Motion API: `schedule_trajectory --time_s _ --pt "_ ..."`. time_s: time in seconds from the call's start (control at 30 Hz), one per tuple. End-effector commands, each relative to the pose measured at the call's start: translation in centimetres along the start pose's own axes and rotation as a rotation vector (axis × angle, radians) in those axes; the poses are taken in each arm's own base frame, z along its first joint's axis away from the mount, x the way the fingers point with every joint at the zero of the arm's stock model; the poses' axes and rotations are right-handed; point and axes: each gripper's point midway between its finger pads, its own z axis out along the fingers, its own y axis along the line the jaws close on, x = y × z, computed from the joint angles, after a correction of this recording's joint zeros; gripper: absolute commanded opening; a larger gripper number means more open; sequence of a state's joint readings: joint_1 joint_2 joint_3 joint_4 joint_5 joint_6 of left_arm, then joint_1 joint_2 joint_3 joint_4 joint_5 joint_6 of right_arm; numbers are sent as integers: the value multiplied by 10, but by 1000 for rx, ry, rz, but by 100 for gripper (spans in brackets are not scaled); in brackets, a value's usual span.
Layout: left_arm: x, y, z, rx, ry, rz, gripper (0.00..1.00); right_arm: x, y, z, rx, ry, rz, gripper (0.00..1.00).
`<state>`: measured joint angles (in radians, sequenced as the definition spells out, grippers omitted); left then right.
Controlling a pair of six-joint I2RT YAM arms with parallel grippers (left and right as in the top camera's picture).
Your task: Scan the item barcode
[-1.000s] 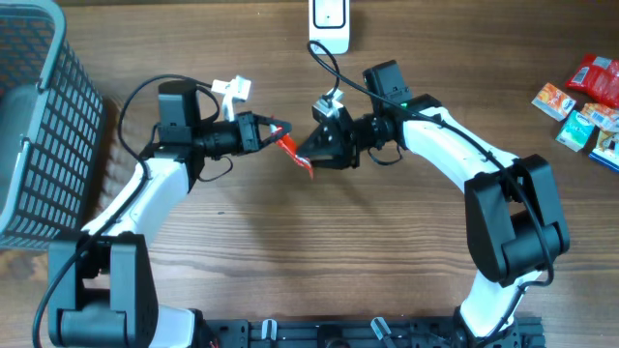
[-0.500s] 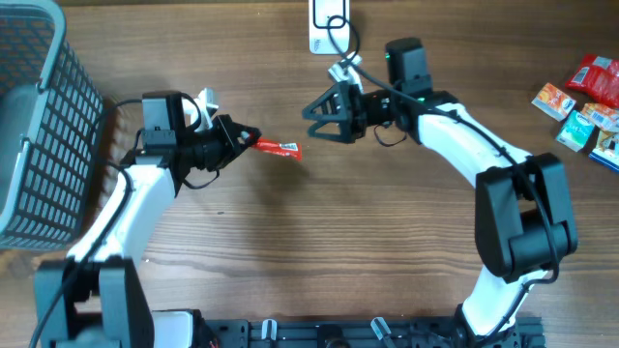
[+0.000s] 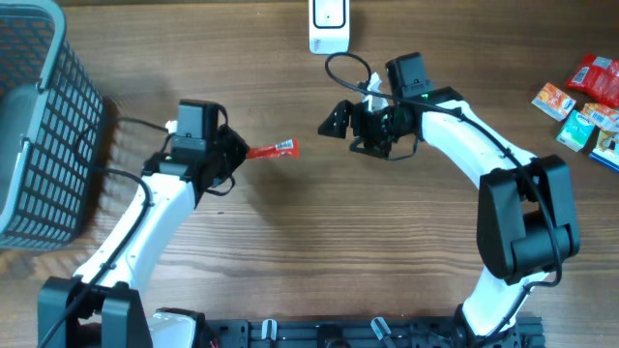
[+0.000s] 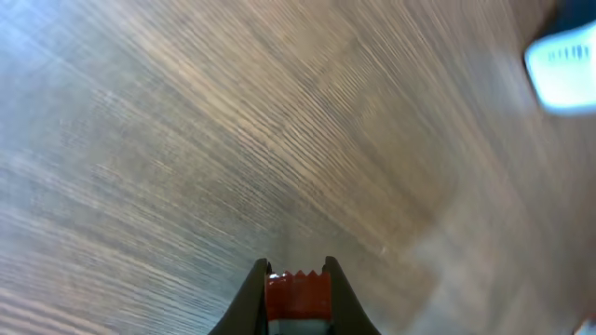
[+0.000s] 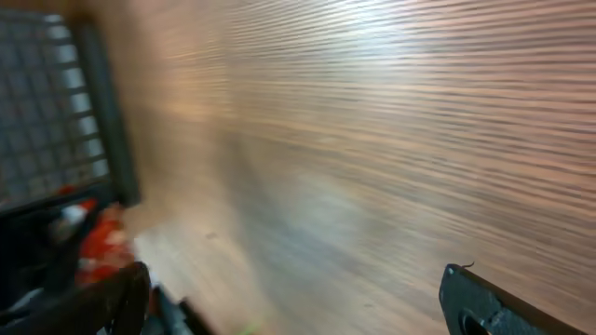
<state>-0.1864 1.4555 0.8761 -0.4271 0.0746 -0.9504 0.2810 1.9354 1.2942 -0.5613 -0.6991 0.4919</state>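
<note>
The item is a small red packet [image 3: 274,150] with a white label, and it sticks out to the right from my left gripper [image 3: 242,153], which is shut on its end. In the left wrist view the packet's red serrated edge [image 4: 298,290] sits pinched between the two dark jaws of my left gripper [image 4: 298,277], above bare wood. My right gripper [image 3: 348,132] hangs open and empty to the right of the packet, a short gap away. A white scanner [image 3: 329,25] stands at the table's back edge, also seen blurred as the white scanner [image 4: 562,69] in the left wrist view.
A grey mesh basket [image 3: 39,126] fills the far left; its dark wall shows as the basket [image 5: 65,102] in the right wrist view. Several colourful snack packets [image 3: 584,102] lie at the right edge. My right gripper's fingers [image 5: 484,300] stand wide apart over wood.
My right gripper let go of the packet, opened wide and drew back to the right. My left gripper kept the packet and turned it level, pointing right.
</note>
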Motion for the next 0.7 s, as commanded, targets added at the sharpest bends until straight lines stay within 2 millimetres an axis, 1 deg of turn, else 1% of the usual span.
schedule_trajectory --time_s 0.0,0.07,0.13,0.2,0.23,0.3,0.37,0.4,0.43,0.47,0.5,0.57,0.6,0.63,0.67 --pt "-18 4 -6 -38 -172 -325 4 -16 1 -14 73 -87 -47 99" --pt "-21 6 -6 -46 -213 -391 7 -16 2 -14 72 -86 -48 99" --pt "-21 6 -4 -53 -223 -402 11 -16 1 -14 73 -85 -46 99" --pt "-17 7 -1 -62 -212 -401 29 -15 1 -14 74 -83 -45 100" --pt "-14 7 1 -68 -206 -395 36 -15 1 -14 74 -83 -44 99" --pt "-8 7 5 -79 -195 -381 38 -14 1 -14 75 -81 -43 99" --pt "-3 5 7 -80 -188 -367 52 -14 0 -14 77 -78 -40 100" --pt "-3 5 6 -81 -197 -363 63 -13 0 -14 78 -75 -37 99" --pt "-5 5 5 -80 -210 -361 67 -11 -1 -14 81 -70 -34 99" --pt "-14 3 -2 -69 -248 -348 74 -6 0 -12 86 -52 -35 100" --pt "-17 1 -6 -59 -258 -331 77 -4 3 -10 82 -45 -45 99" --pt "-27 -7 -19 -35 -288 -261 77 1 9 -4 78 -34 -66 99" --pt "-32 -12 -27 -25 -309 -228 72 4 14 0 74 -28 -81 98" --pt "-38 -15 -37 -22 -336 -195 64 7 20 5 70 -21 -102 94" --pt "-44 -18 -47 -25 -365 -168 56 11 27 10 63 -15 -124 84"
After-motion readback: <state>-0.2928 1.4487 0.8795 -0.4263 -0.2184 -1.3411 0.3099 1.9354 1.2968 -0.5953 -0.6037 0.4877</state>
